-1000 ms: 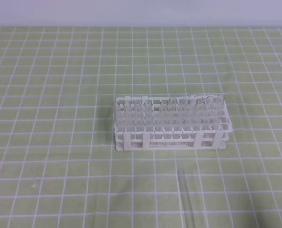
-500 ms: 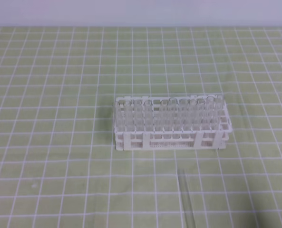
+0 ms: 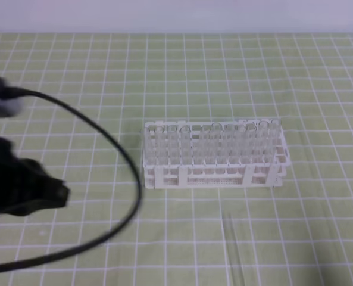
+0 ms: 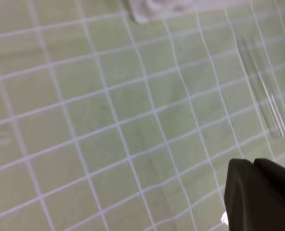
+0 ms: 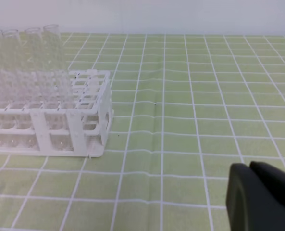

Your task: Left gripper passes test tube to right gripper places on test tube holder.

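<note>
Overhead view of a green mat with a white grid [image 3: 75, 71] bearing the white plastic lattice test tube holder [image 3: 215, 176], a rectangular tiered rack standing near the middle of the scene with rows of upright clear tubes [image 3: 206, 143] filling its holes. The slender, clear, colourless test tube [image 3: 233, 250] lies flat on the mat near the front edge, well apart from the holder and slightly right of centre, touched by neither arm. The black left gripper [image 3: 45, 193], blurred, enters from the left edge, with a black cable [image 3: 125, 173] arching from the far left towards the near left. In the left wrist view the left gripper's dark fingers [image 4: 260, 197] occupy the lower right corner, jaws pressed together and holding nothing, with the lying tube [image 4: 262, 94] beyond them to the right. In the right wrist view the black right gripper [image 5: 257, 197] shows as dark finger pieces at the lower right, jaws likewise pressed together and empty, with one end of the holder [image 5: 51, 120] at the left of that view.
</note>
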Available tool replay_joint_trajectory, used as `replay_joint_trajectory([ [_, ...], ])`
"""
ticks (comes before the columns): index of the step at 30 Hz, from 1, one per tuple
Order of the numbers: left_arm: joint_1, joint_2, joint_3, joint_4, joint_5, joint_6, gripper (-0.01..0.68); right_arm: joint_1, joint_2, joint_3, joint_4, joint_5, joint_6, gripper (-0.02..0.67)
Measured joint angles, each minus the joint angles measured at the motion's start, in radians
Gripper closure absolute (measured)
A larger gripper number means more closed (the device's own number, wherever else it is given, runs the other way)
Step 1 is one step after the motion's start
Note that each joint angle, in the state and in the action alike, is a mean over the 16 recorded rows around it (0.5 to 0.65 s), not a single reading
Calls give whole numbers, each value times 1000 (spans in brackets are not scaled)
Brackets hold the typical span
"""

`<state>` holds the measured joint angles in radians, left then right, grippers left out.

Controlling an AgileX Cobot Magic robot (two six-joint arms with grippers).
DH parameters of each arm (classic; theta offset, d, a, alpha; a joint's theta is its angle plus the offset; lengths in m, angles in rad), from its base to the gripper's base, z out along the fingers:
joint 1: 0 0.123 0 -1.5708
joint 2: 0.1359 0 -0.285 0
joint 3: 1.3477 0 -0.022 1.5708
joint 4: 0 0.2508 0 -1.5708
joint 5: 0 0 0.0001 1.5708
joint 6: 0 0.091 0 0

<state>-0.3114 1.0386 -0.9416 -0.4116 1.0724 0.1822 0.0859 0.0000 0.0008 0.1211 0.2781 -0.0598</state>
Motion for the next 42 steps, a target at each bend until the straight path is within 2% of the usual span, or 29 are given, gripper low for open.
replay_joint_trajectory([
  [9,-351,287,-83,148,-83,-147,674,0,0,0,0,0,1,666],
  [12,-439,372,-112,173,-103,-184,675,0,0,0,0,0,1,666],
  [16,-518,472,-163,172,-115,-211,675,0,0,0,0,0,1,666],
  [23,-597,605,-282,155,-110,-224,675,0,0,0,0,0,1,666],
  [32,-643,729,-415,216,-46,-331,664,0,0,0,0,0,1,666],
  [37,-653,790,-454,253,-9,-430,601,0,0,0,0,0,1,666],
  [42,-658,828,-471,264,2,-547,492,0,0,0,0,0,1,666],
])
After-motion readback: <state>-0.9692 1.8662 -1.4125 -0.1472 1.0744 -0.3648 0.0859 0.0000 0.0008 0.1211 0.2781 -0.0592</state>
